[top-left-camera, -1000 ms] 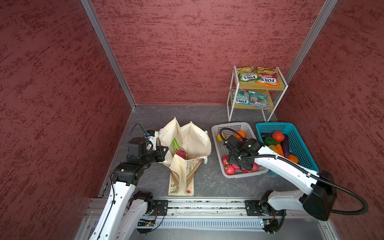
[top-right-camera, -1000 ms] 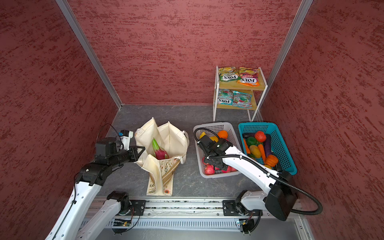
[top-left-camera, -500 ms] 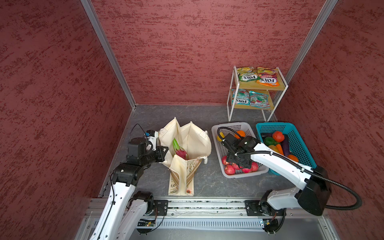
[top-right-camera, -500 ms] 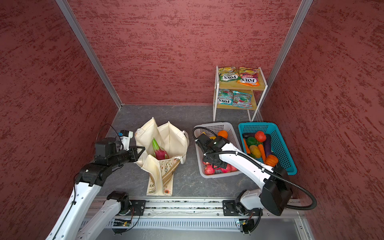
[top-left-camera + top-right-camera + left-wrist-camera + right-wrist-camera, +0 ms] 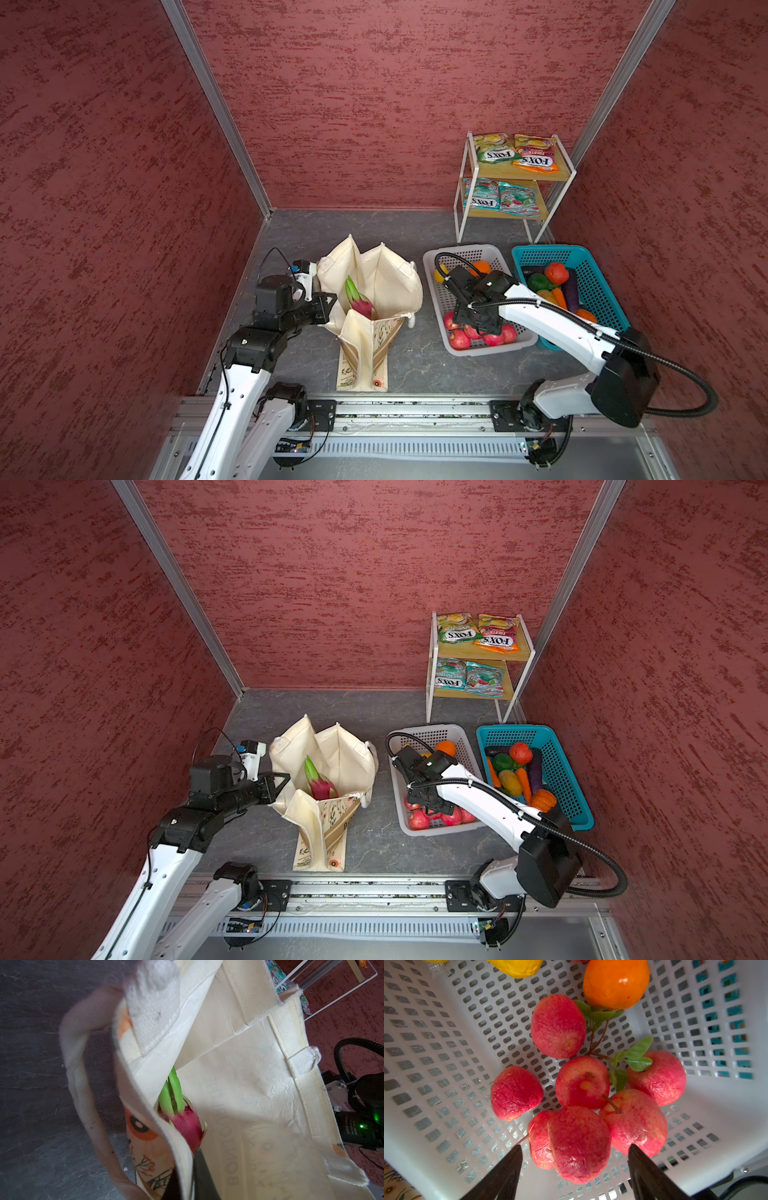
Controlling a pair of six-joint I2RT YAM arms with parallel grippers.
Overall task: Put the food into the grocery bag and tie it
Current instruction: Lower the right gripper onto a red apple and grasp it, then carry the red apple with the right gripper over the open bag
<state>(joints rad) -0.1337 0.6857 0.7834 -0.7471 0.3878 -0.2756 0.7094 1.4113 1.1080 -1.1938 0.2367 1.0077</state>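
Shows, in both top views, a cream floral grocery bag [image 5: 386, 282] standing open on a grey floor, at nine o'clock from a grey basket [image 5: 461, 251]. Holds a pink dragon fruit [image 5: 359, 305] inside, green tip up. Shows the left gripper [image 5: 330, 307] at the bag's nine o'clock rim, pinched tight on the canvas edge, as also seen in the left wrist view. Shows red apples [image 5: 459, 338], an orange fruit [image 5: 482, 266] and a yellow fruit [image 5: 440, 272] in the grey basket. Shows the right gripper [image 5: 575, 1153] down inside that basket, spread wide either side of one apple, clamping nothing. Adds a teal basket [image 5: 548, 249] of vegetables at three o'clock from the grey one, and a shelf [image 5: 498, 169] with FOX'S packets [image 5: 494, 153] at one o'clock.
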